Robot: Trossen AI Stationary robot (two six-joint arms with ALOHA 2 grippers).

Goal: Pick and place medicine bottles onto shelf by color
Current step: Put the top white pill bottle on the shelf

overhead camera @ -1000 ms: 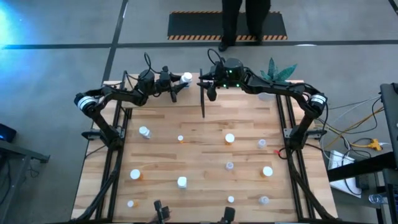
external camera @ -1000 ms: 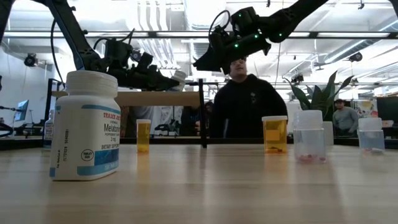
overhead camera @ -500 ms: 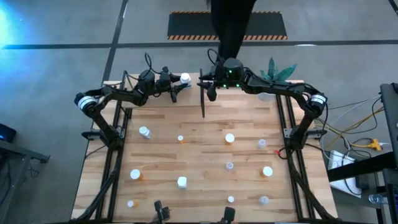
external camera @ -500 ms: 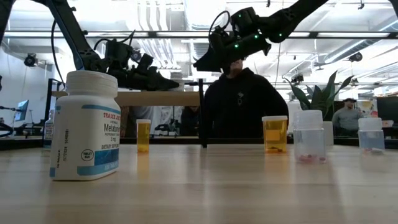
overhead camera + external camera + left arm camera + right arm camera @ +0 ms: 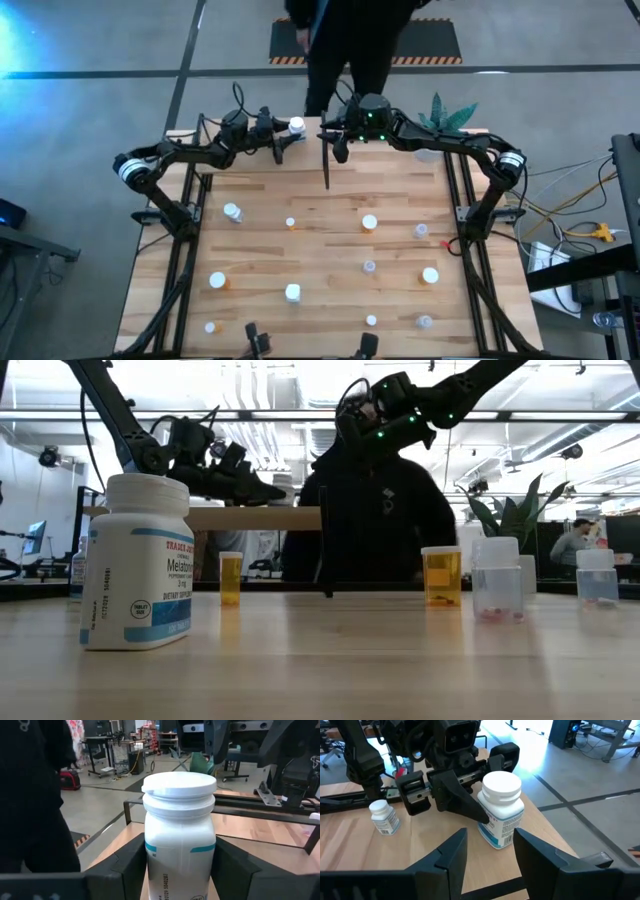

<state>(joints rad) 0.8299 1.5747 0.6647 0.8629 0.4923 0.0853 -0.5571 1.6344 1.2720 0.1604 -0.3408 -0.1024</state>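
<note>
A white medicine bottle (image 5: 179,835) with a white cap stands upright between the fingers of my left gripper (image 5: 287,133) on the shelf (image 5: 390,165), the light wooden board at the table's far edge; it also shows in the right wrist view (image 5: 501,810). My right gripper (image 5: 490,857) is open and empty, hovering by the dark upright divider (image 5: 325,165), just right of that bottle. A smaller white bottle (image 5: 384,817) stands on its base on the tabletop farther left. Several orange, white and clear bottles stand on the tabletop, such as a white one (image 5: 292,292). My left gripper pinches the white bottle's body (image 5: 150,855) below the cap between its two fingers, one on each side. The fingers come in level from the table's left. The bottle stands upright, and its base (image 5: 496,844) seems to rest on the shelf board.
A person in dark clothes (image 5: 370,510) stands just behind the table's far edge. A green plant (image 5: 445,115) is at the far right corner. A large white bottle (image 5: 135,565), orange bottles (image 5: 231,578) and clear ones (image 5: 497,578) are spread over the tabletop.
My left gripper has stayed in place with the white bottle, which stays upright. The person behind the table has moved toward the left.
</note>
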